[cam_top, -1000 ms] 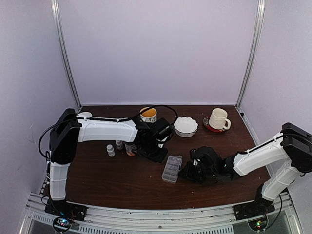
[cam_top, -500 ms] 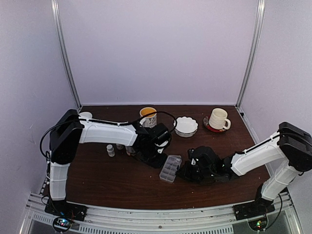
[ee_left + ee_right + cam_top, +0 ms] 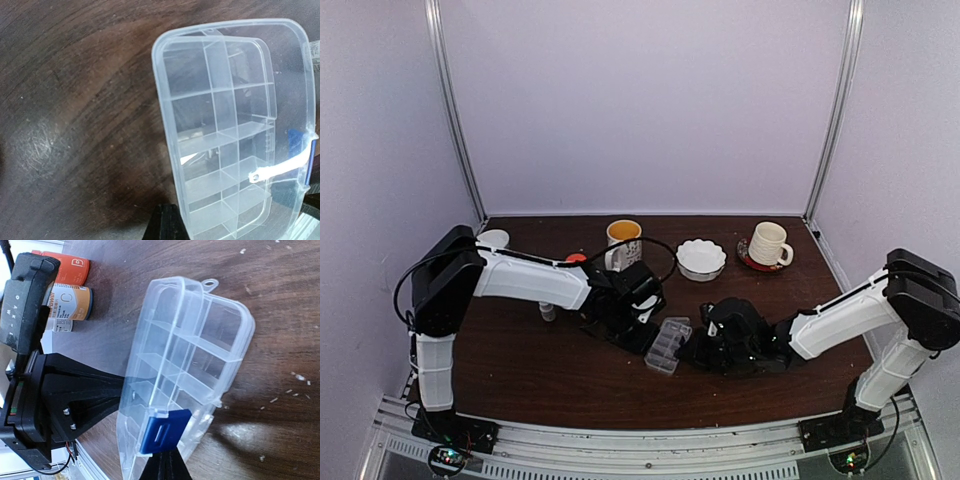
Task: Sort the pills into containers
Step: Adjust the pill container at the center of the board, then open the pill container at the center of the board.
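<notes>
Left end effector (image 3: 648,336) and right end effector (image 3: 691,352) flank the organizer box (image 3: 670,345); both are closed.

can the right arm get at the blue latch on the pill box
Probably yes. The blue latch on the organizer box faces the right arm, just ahead of its jaws, with nothing between. The left arm has its jaws at the opposite long side, out of the way.

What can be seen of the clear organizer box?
The organizer box is clear, flat plastic, rectangular with rounded corners, split into two rows of small compartments that look empty. A blue latch sits on one long edge, a hang tab at one end. It lies on the table; the left gripper and right gripper flank its long sides.
</notes>
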Robot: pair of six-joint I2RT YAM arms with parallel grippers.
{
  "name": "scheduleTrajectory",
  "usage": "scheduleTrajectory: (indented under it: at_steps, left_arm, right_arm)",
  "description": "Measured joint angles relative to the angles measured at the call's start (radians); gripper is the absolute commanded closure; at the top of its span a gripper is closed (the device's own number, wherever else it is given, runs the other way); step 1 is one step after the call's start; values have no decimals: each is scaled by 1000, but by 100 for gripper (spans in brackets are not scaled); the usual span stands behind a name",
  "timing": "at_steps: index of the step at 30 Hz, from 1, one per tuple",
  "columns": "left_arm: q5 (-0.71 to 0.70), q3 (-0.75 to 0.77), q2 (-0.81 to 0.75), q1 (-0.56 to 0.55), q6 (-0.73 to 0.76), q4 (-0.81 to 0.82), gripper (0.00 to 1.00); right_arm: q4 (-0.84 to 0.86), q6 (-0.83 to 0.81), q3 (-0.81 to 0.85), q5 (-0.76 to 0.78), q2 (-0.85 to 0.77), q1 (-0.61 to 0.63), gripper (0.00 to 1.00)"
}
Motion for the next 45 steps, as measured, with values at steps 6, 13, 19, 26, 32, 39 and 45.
scheduleTrajectory:
  at_steps: [6, 13, 19, 26, 32, 39, 45]
  left_arm:
    - [30, -57, -26, 0, -5, 66, 100]
    - [35, -82, -37, 0, -7, 98, 100]
    - [30, -97, -47, -1, -7, 106, 100]
    - [13, -119, -64, -5, -8, 106, 100]
    - [10, -120, -65, -8, -9, 106, 100]
    - [8, -121, -66, -8, -12, 106, 100]
    - [2, -137, -78, -9, -16, 107, 100]
  right_arm:
    - [5, -13, 29, -15, 4, 0, 100]
    - [-5, -38, 69, -19, 3, 0, 100]
    - [-7, -50, 111, -31, 14, 0, 100]
    - [21, -43, 92, -48, 64, 0, 100]
    - [41, -39, 52, -53, 78, 0, 100]
    - [132, -23, 19, -58, 105, 0, 98]
    - [243, -8, -6, -63, 141, 0, 91]
